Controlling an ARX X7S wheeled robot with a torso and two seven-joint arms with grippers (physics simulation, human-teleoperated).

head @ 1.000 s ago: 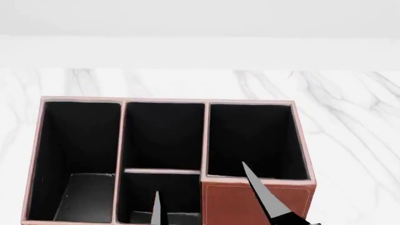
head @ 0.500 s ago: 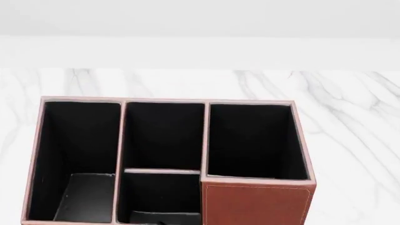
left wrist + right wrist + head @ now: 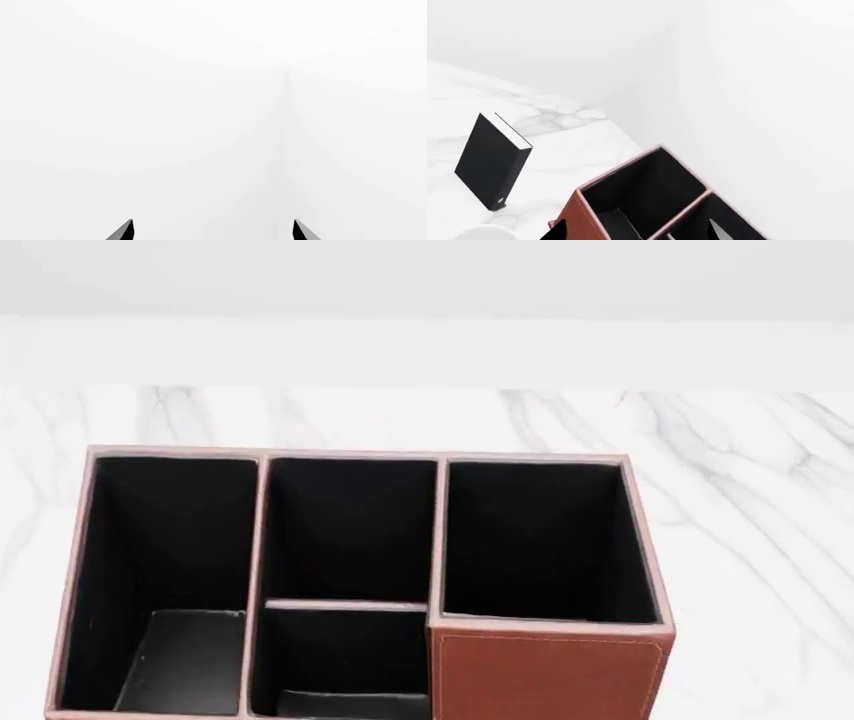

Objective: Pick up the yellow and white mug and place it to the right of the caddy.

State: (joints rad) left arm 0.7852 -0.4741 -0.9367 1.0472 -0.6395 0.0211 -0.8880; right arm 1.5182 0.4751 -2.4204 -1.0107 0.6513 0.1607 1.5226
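Caddy on marble tabletop, mug partly seen.
Left gripper jaws apart against blank white; caddy centered on tabletop; right gripper jaws apart above caddy, black block at ten o'clock.

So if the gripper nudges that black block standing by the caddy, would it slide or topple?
Probably topple. The black block stands upright on a narrow end and looks thin, so a push high on its broad face would likely tip it. It looks rigid and book-like, and the marble table looks smooth, so a low push might slide it instead.
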